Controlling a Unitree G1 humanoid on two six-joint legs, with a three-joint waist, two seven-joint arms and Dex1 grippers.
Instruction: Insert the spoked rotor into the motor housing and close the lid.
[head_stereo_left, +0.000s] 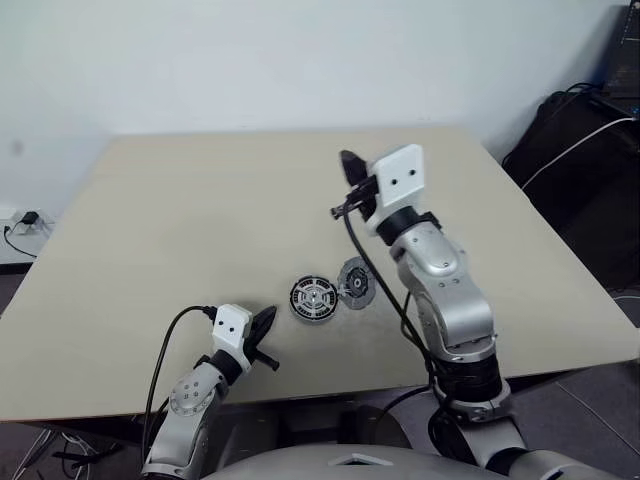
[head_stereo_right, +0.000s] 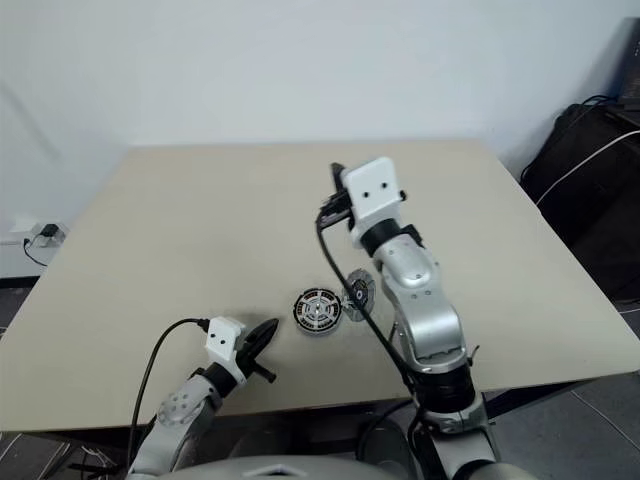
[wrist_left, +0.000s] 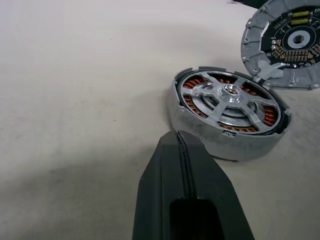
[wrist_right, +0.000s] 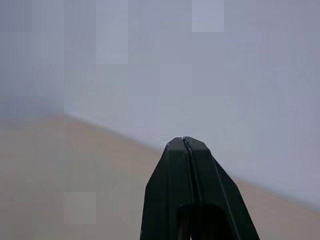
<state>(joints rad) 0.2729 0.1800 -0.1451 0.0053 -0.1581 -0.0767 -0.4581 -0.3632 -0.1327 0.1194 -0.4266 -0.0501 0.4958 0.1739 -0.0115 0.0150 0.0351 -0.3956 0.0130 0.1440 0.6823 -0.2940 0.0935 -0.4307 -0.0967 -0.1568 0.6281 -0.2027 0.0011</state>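
The rotor (wrist_left: 227, 102) sat in the housing (wrist_left: 235, 142). The lid (head_stereo_left: 355, 283), thin, stiff and probably slippery, leaned at its right; best pinched by the rim. Both grippers, left (head_stereo_left: 268, 325) and right (head_stereo_left: 350, 165), were pressed together, empty.

Spoked rotor (wrist_left: 227, 97) inside motor housing (wrist_left: 200, 127); lid (wrist_left: 285, 42) tilted alongside.

Beige table (head_stereo_left: 200, 220), perhaps black bag (head_stereo_left: 585, 170)

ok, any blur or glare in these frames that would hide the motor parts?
Left wrist view: motor housing with spoked rotor sharp, lid cropped at the edge, soft shadow near the left gripper. Right wrist view: blocky, washed-out background. Eye views: even light, parts small.
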